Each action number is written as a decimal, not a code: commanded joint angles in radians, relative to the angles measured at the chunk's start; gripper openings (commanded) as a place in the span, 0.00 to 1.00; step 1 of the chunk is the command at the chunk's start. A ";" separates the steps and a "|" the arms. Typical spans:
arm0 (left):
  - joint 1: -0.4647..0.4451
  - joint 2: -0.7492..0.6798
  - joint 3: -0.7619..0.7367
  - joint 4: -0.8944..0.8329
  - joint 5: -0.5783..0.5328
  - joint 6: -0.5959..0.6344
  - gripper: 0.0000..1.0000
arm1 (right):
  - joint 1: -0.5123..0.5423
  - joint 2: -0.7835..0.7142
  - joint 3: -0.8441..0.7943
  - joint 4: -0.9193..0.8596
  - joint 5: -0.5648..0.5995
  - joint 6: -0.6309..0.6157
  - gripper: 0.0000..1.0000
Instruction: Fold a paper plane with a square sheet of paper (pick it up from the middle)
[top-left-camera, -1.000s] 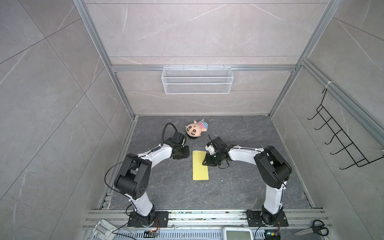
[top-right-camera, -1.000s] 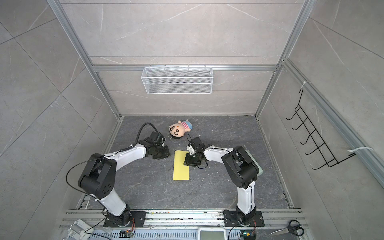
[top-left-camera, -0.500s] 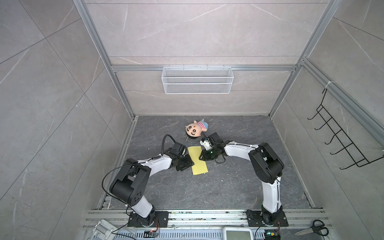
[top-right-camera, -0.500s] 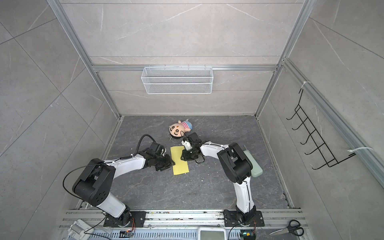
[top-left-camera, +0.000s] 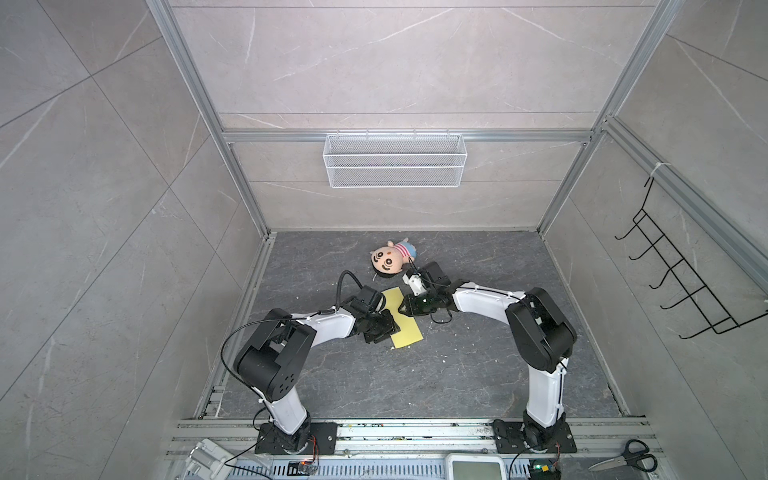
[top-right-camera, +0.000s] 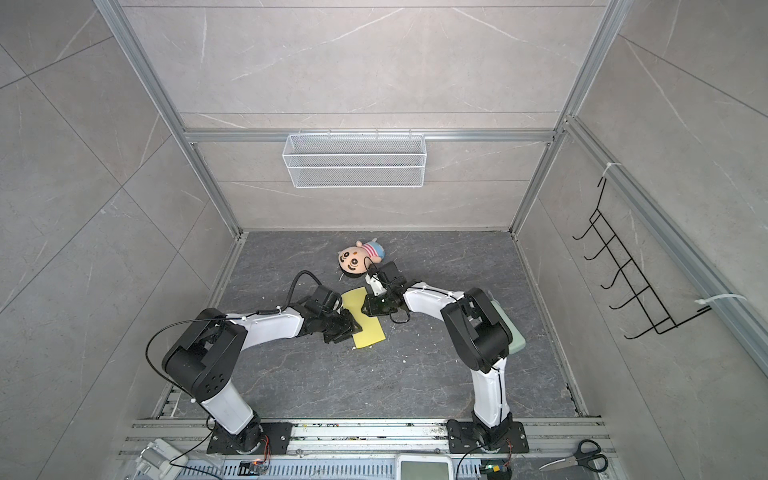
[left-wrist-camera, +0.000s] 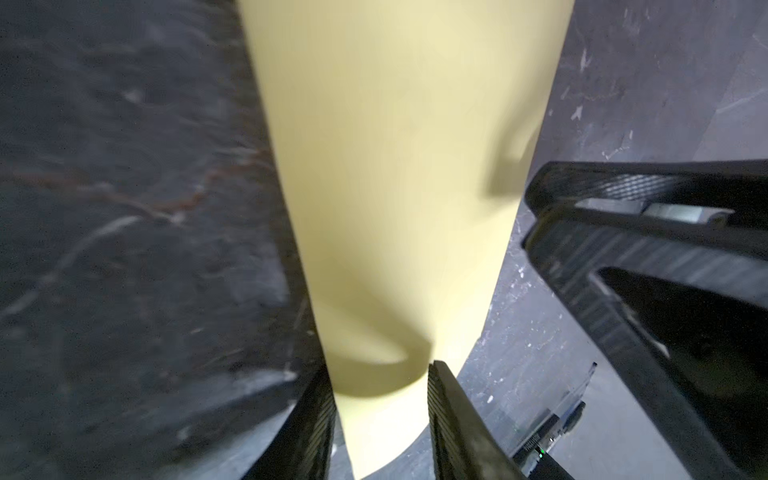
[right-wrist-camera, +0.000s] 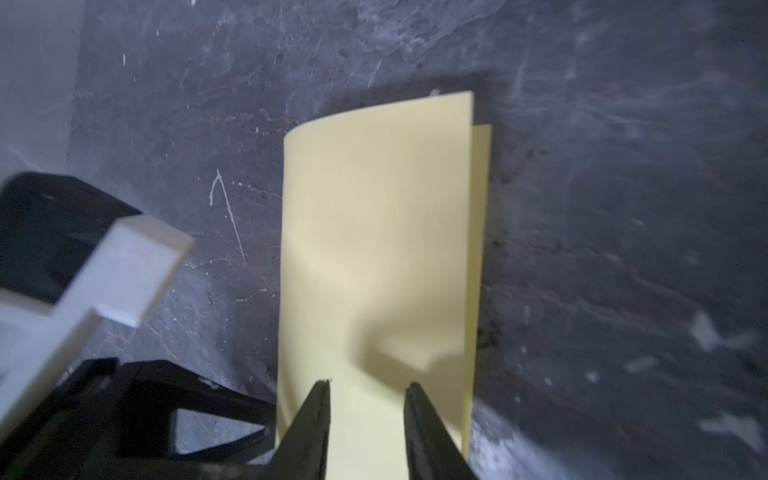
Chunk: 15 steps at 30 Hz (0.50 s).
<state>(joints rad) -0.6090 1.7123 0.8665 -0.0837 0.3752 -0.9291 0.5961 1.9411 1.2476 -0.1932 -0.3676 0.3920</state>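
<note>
Now both arms reach low and inward, elbows out. Left gripper (top-left-camera: 390, 329) sits at the near left edge of the square sheet of paper (top-left-camera: 409, 326), right gripper (top-left-camera: 405, 309) at its far right edge, near the plush doll (top-left-camera: 388, 259). Both jaw pairs stand apart over the paper; contact possibly light, wrist views blurry. Since a second ago the sheet slid back and skewed. Thin matte pale-yellow sheet, folded double into a strip, on dark veined floor (top-left-camera: 457, 374)
</note>
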 joint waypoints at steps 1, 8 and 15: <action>-0.021 0.022 0.056 0.046 0.064 -0.023 0.41 | -0.013 -0.113 -0.059 0.034 0.098 0.083 0.34; -0.022 -0.041 0.013 -0.017 -0.074 -0.056 0.55 | -0.035 -0.266 -0.224 0.058 0.239 0.270 0.38; 0.077 -0.181 0.001 -0.123 -0.125 0.090 0.65 | 0.022 -0.268 -0.226 0.066 0.124 0.381 0.39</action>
<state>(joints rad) -0.5846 1.5955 0.8635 -0.1608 0.2844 -0.9215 0.5774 1.6772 1.0187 -0.1505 -0.2047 0.6956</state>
